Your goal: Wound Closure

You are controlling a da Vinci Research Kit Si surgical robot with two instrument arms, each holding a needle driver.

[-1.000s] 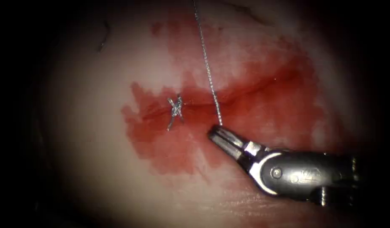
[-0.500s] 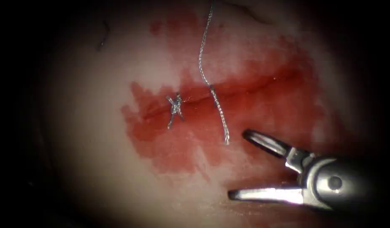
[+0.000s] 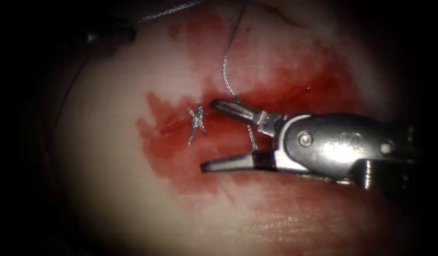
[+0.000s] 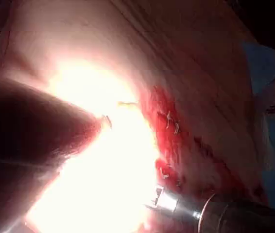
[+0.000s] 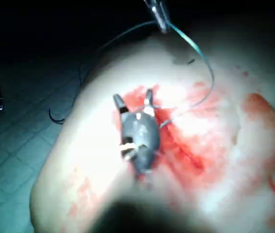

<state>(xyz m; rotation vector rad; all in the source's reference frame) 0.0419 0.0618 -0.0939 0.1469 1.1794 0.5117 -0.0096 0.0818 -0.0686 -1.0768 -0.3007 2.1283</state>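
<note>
- Tissue point(image 3: 110, 166): pale, smooth and moist-looking, with faint fine creases towards the near edge. A wet patch of red fluid point(image 3: 190, 166) has irregular borders and spreads around the cut point(image 3: 295, 97), a narrow dark-red line running across the endoscope view.
- A finished knot point(image 3: 196, 121) of silvery braided thread sits on the left part of the cut. It is a small crossed bundle with two short tails pointing down.
- The thread point(image 3: 225, 66) is thin, grey and twisted. It bends in a slack curve from the far edge of the tissue down to the cut, just right of the knot, and its short free end hangs below the cut.
- The right tool point(image 3: 207, 134) is polished metal, with a rounded housing, a round pivot pin and two slim tapered jaws. Faint engraved marks on the housing are too blurred to read.
- Its jaws are spread wide and grip nothing. One lies on the cut and the other below it, and the short thread end crosses the gap between them near the hinge. Both tips stop just right of the knot.
- In the right wrist view the right tool point(image 5: 133, 96) again has parted jaws. Beyond the tissue the left tool point(image 5: 159, 17) appears pinched on the thread, which leaves it on both sides.
- One strand leads to a dark hooked curve point(image 5: 55, 116) off the tissue; I cannot tell whether this is the needle.
</note>
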